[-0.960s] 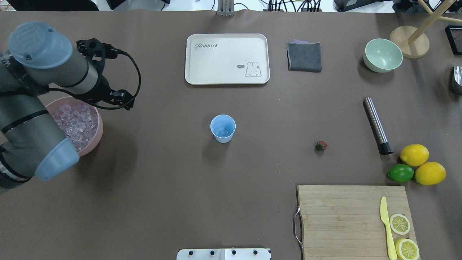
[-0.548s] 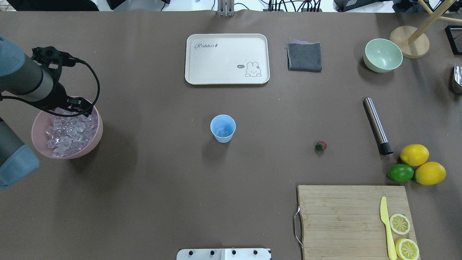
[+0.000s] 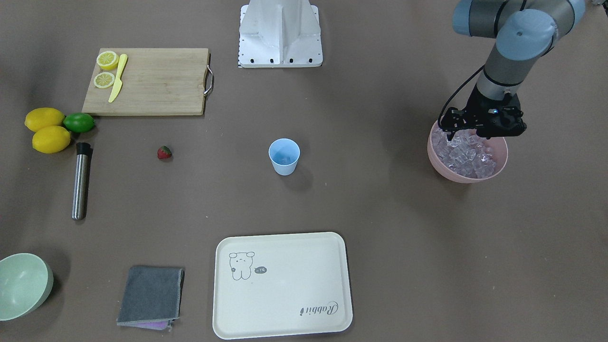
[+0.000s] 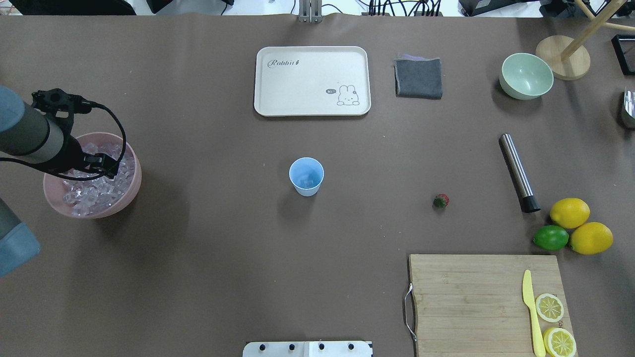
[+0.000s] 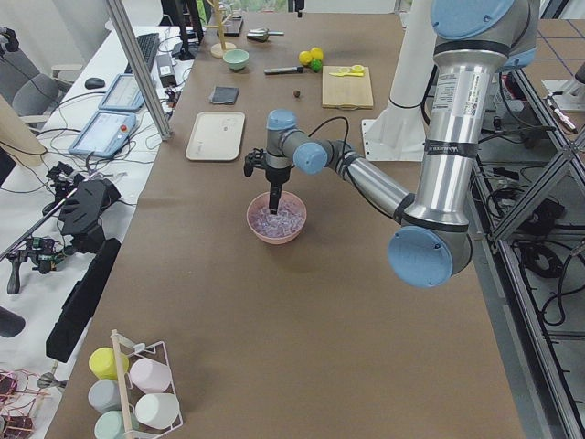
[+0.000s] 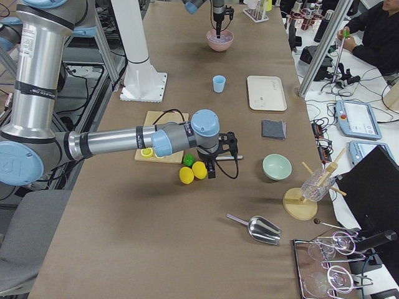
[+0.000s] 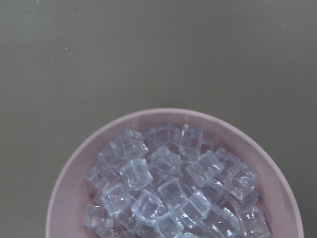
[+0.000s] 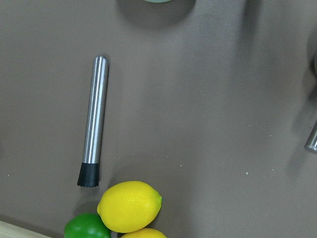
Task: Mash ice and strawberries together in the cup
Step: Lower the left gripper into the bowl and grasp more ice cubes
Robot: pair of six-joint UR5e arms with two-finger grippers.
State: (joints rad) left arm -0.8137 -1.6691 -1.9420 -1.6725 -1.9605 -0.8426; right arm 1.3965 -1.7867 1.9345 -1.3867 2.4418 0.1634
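The pale-blue cup (image 4: pixel 306 176) stands upright mid-table, with a little ice faintly visible in its bottom. The strawberry (image 4: pixel 441 200) lies on the table to the cup's right, apart from it. Most of the ice (image 7: pixel 168 188) fills a pink bowl (image 4: pixel 138 173) at the table's left. My left gripper (image 5: pixel 274 203) hangs nearly straight down above that bowl, over the cubes. The wrist hides its fingers from above, but it is open. My right gripper (image 6: pixel 210 171) hovers over the lemons and shows only in the exterior right view, so I cannot tell its state.
A steel muddler (image 4: pixel 517 171) lies right of the strawberry, beside two lemons (image 4: pixel 569 212) and a lime (image 4: pixel 550 237). A cutting board (image 4: pixel 471 297) holds a yellow knife and lemon slices. At the back are a cream tray (image 4: pixel 278 99), a grey cloth (image 4: pixel 419 78) and a green bowl (image 4: pixel 526 75).
My left arm has swung back to the left, and its wrist has come down over the pink bowl of ice. The cup, strawberry and muddler have not moved.
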